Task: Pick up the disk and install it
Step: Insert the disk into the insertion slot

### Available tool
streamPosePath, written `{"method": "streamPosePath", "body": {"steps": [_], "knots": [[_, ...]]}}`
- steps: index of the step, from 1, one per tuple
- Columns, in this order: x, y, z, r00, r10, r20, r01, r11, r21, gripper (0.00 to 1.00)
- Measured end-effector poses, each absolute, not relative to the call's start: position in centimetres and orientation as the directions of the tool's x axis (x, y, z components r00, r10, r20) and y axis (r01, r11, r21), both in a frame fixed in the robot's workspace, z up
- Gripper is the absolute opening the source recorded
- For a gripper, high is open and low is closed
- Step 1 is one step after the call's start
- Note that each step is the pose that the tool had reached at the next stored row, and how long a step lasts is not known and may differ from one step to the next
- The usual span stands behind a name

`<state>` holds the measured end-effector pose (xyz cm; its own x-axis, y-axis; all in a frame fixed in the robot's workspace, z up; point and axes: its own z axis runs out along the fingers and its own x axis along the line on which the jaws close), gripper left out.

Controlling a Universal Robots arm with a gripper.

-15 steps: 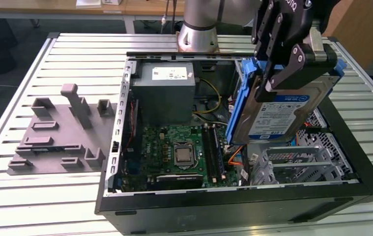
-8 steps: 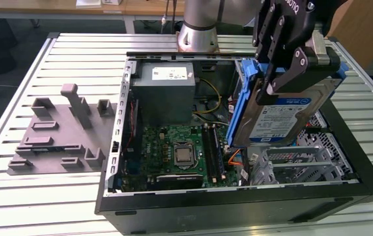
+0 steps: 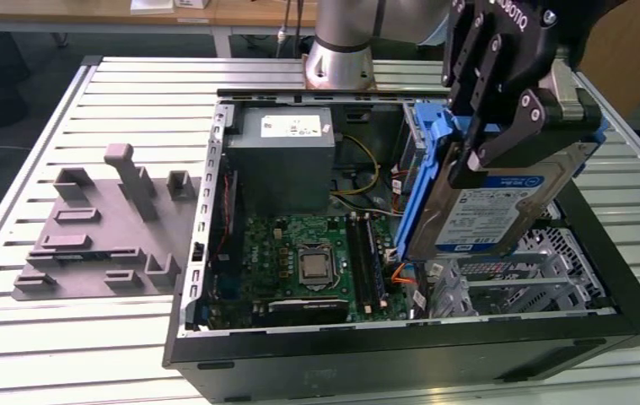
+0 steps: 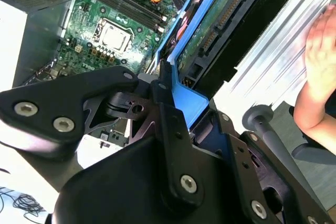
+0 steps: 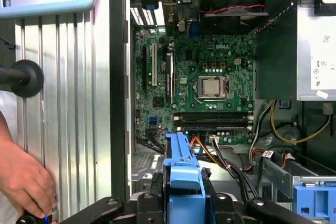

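Observation:
The disk (image 3: 497, 215), a silver hard drive with a white-and-blue label and a blue carrier frame, hangs on edge over the right side of the open computer case (image 3: 410, 354). My gripper (image 3: 486, 162) is shut on its upper part, one black finger on each face. In the second wrist view the disk (image 4: 220, 19) shows its green circuit side and blue frame, clamped between the gripper (image 4: 169, 100) fingers. The first wrist view looks down the blue carrier of the disk (image 5: 181, 169), held in the gripper (image 5: 181, 203), into the case.
Inside the case are the motherboard (image 3: 309, 261), a grey power supply box (image 3: 280, 160) and a metal drive cage (image 3: 522, 278) under the disk. A grey slotted fixture (image 3: 100, 236) lies on the slatted table. A person's hand (image 5: 21, 177) is beside the case.

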<state>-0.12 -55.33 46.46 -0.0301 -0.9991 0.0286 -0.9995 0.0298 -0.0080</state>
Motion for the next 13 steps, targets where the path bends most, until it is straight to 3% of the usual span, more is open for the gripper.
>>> {"method": "streamPosePath", "body": {"steps": [13], "knots": [[2.9,-55.4,46.2,-0.030,-0.999,0.028,-1.000,0.030,-0.008,0.36]]}}
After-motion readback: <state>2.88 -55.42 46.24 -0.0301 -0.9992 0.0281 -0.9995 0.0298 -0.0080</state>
